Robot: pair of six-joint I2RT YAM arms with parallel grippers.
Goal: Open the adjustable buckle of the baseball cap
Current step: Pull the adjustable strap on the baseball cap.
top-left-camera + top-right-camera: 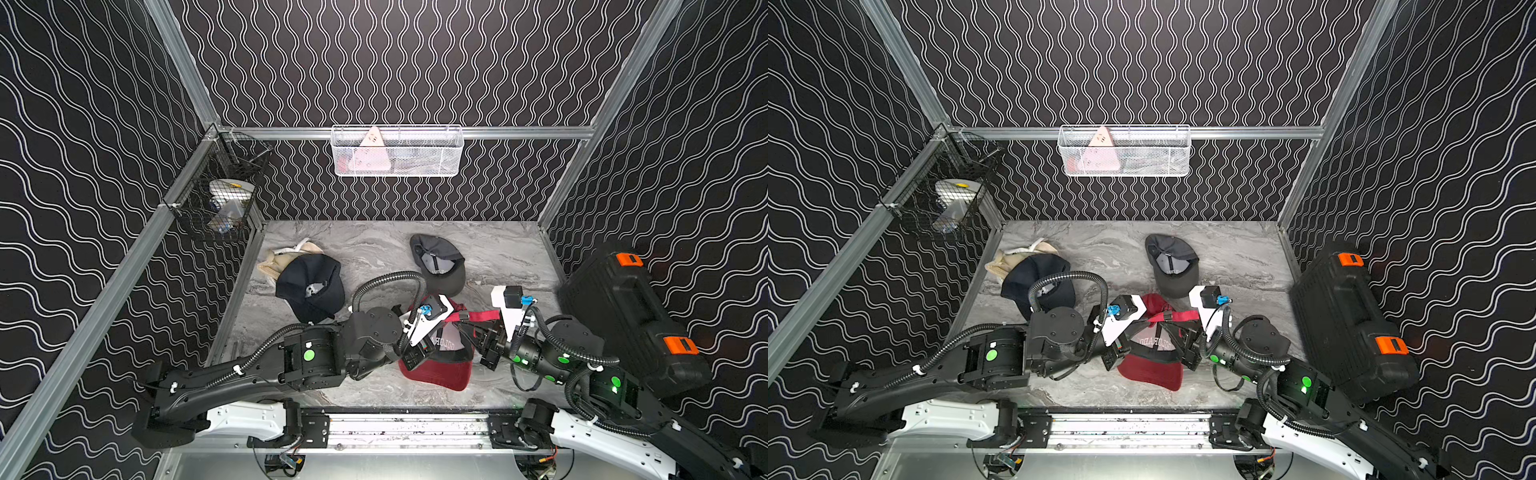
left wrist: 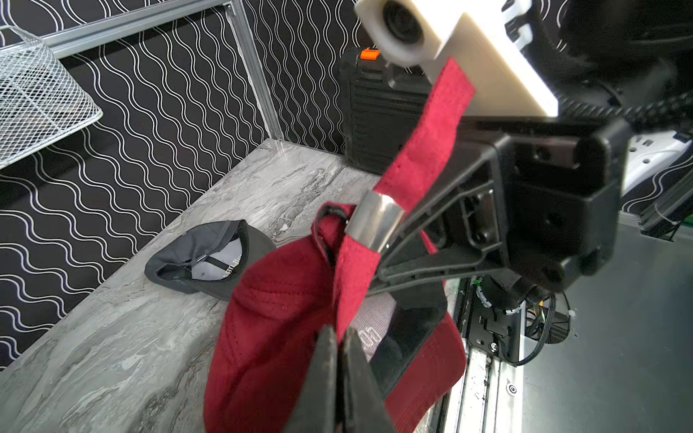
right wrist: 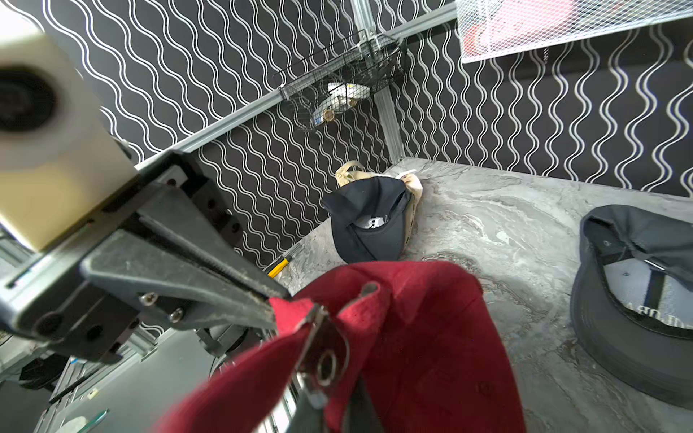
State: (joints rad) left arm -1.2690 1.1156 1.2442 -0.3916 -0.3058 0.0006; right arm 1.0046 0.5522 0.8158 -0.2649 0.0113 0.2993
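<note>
Left gripper (image 2: 339, 331) and right gripper (image 2: 382, 262), jaws clamped tight, are holding the maroon fabric baseball cap (image 2: 277, 318) by its red strap (image 2: 356, 270); the silver metal buckle (image 2: 375, 221) is apparently not yet opened.

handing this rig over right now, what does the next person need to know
Left gripper: shut on the strap, close to the buckle.
Right gripper: shut on the buckle, as far as I can see.
Red cap: hangs by its strap between both arms, over the table.
Done: both grips are set.
To do: the strap is threaded through the buckle, so it looks closed; open it.
</note>
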